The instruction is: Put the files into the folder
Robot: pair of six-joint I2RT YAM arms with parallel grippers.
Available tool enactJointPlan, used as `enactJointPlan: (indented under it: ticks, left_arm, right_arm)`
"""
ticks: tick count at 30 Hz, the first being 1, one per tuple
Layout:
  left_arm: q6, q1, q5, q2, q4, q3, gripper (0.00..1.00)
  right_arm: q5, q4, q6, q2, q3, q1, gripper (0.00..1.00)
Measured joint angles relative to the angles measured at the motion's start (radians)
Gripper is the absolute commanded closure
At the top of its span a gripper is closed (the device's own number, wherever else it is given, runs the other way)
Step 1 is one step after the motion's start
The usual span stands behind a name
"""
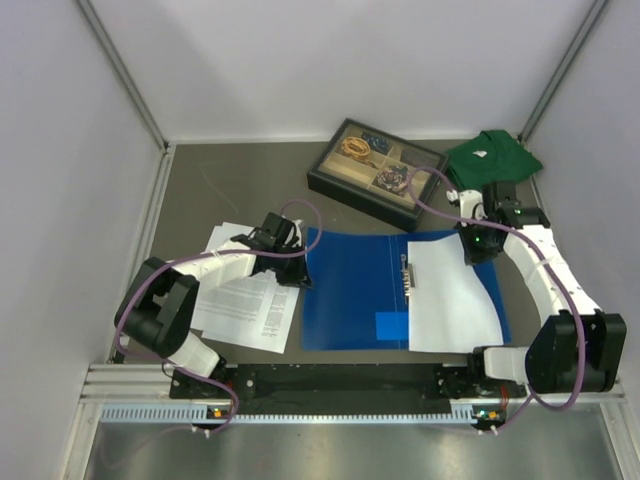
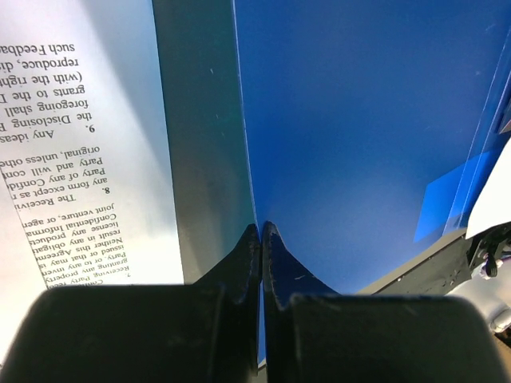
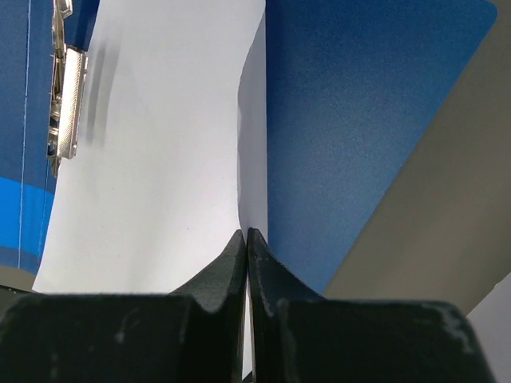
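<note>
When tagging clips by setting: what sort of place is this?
Likely a robot test cell, not an office: plain white panel walls on metal posts box in a grey tabletop, and two arms are bolted to a black rail at its near edge.

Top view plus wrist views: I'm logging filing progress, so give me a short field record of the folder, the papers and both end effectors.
folder: open flat, blue, mid-table
white sheet: on folder's right half, one edge curled up
printed sheets: on table left of folder, outside it
left end effector: shut, tips at folder's left edge
right end effector: shut on white sheet's raised edge
</note>
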Motion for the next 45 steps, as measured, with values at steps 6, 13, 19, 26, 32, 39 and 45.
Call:
enactJointPlan:
  ticks: [6,13,19,26,32,39,45]
  left_arm:
    - [-0.002,0.000,0.001,0.000,0.011,-0.005,1.00]
    - [0.011,0.000,0.001,0.000,0.010,-0.005,1.00]
    - [0.021,0.000,0.001,0.000,0.010,-0.005,1.00]
    - [0.020,0.000,0.001,-0.006,0.007,-0.005,1.00]
    - [0.019,0.000,0.001,-0.006,0.008,-0.005,1.00]
    - [0.001,-0.002,0.003,-0.006,0.008,-0.005,1.00]
    - [-0.005,-0.002,0.005,-0.006,0.018,-0.013,1.00]
  right_arm:
    - [-0.026,0.006,-0.001,-0.022,0.000,-0.003,1.00]
    - [-0.060,0.046,0.001,-0.008,0.000,-0.003,1.00]
    - [-0.070,0.079,0.026,0.048,0.000,-0.007,1.00]
    - [-0.067,0.104,0.055,0.050,0.000,-0.055,1.00]
    - [-0.062,0.106,0.068,0.051,0.000,-0.060,1.00]
    - [-0.054,0.111,0.087,0.071,-0.005,-0.072,1.00]
    - [-0.045,0.119,0.098,0.079,-0.034,-0.099,1.00]
